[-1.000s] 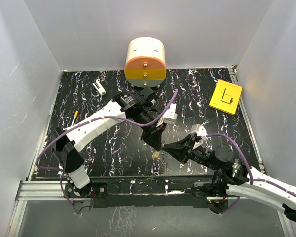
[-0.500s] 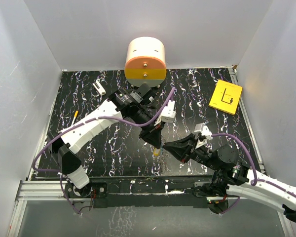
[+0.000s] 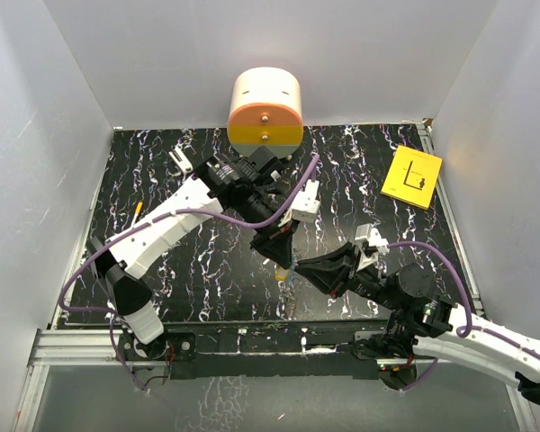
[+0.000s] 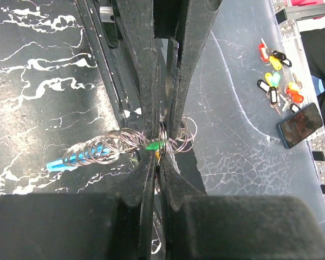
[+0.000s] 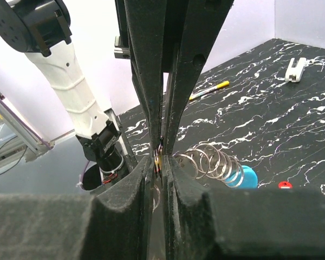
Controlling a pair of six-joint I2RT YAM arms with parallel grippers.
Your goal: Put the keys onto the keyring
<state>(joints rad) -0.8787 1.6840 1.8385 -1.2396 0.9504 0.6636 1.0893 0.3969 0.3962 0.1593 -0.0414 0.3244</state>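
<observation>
Keyring [image 4: 105, 150], clamped by left end effector [image 4: 158, 157] and right end effector [image 5: 161, 160], has lifted slightly.

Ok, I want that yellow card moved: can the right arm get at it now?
Probably not yet: the right pincer is shut on the keyrings, which the left pincer also pinches. The table towards the yellow card looks bare, so once it lets go the way seems free.

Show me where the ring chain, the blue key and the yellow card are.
ring chain [image 4: 105, 147], left wrist view, on the middle loops
blue key [image 5: 248, 176], right wrist view, on its blue plastic head
yellow card [image 3: 411, 176], top view, on the middle of its face
</observation>
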